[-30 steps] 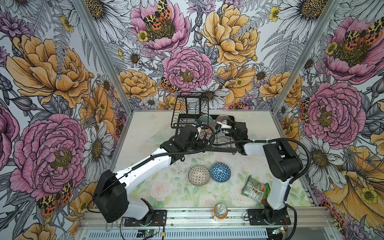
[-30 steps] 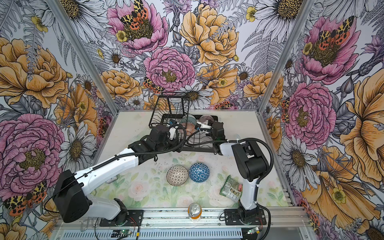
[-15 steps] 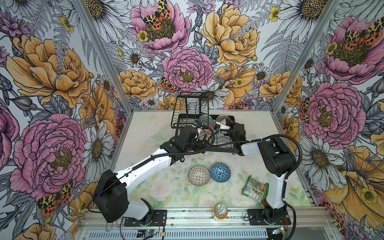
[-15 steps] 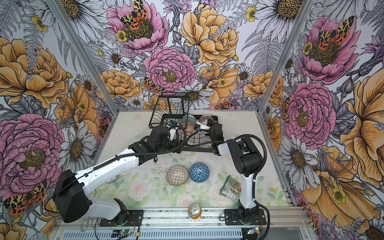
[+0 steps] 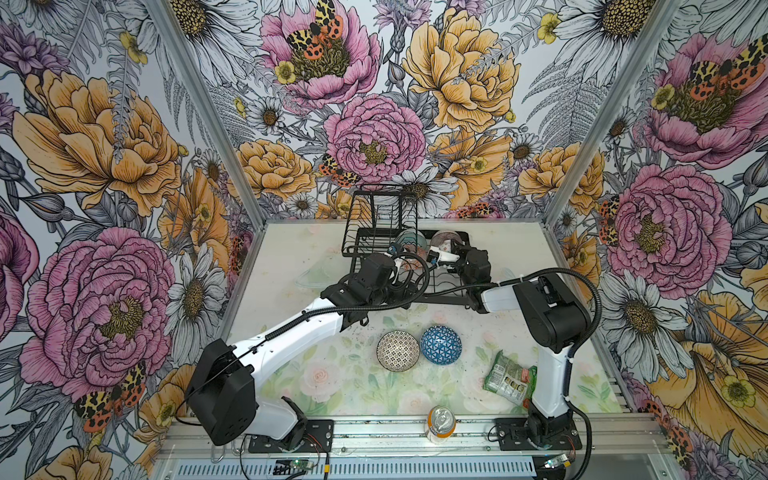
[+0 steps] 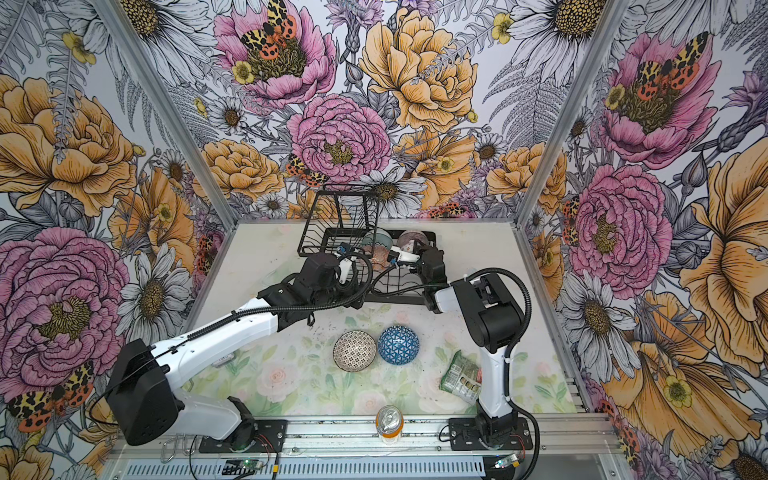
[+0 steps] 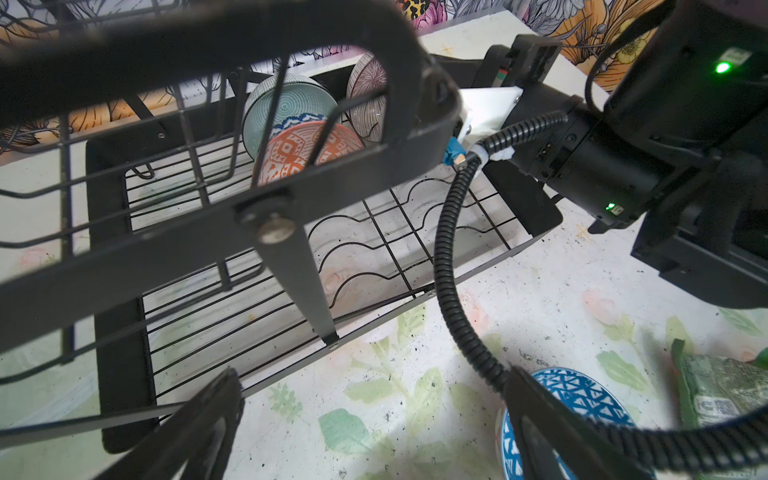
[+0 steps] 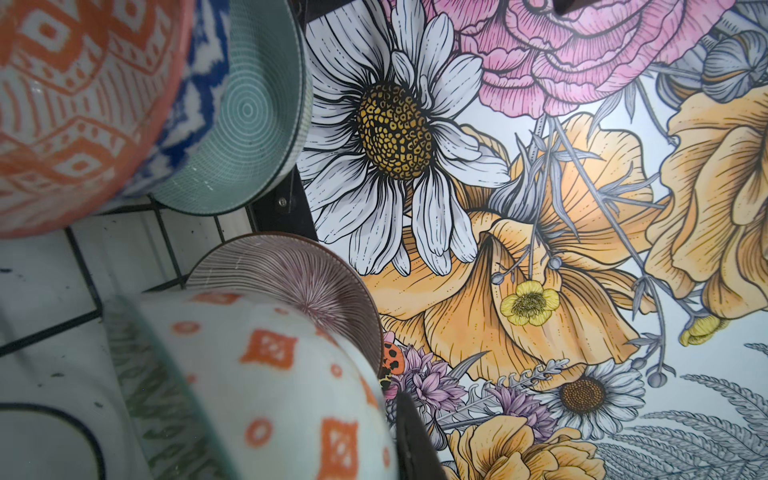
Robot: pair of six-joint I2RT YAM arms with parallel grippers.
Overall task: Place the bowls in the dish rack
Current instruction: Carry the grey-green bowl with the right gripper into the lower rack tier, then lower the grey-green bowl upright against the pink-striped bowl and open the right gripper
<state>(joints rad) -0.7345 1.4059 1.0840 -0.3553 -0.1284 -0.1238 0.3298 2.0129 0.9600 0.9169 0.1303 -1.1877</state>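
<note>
Right hand [image 8: 395,453] — mostly behind its bowl [image 8: 270,374]

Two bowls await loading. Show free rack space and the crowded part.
Free: dish rack's wire slots between the orange-white bowl and its front rail. Crowded: back end, where teal bowl, pink-striped bowl and the held grey-green bowl cluster.

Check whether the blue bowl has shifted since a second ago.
No. In a top view the blue bowl lies where it did, beside the lattice bowl and in the same spot up from the can.
</note>
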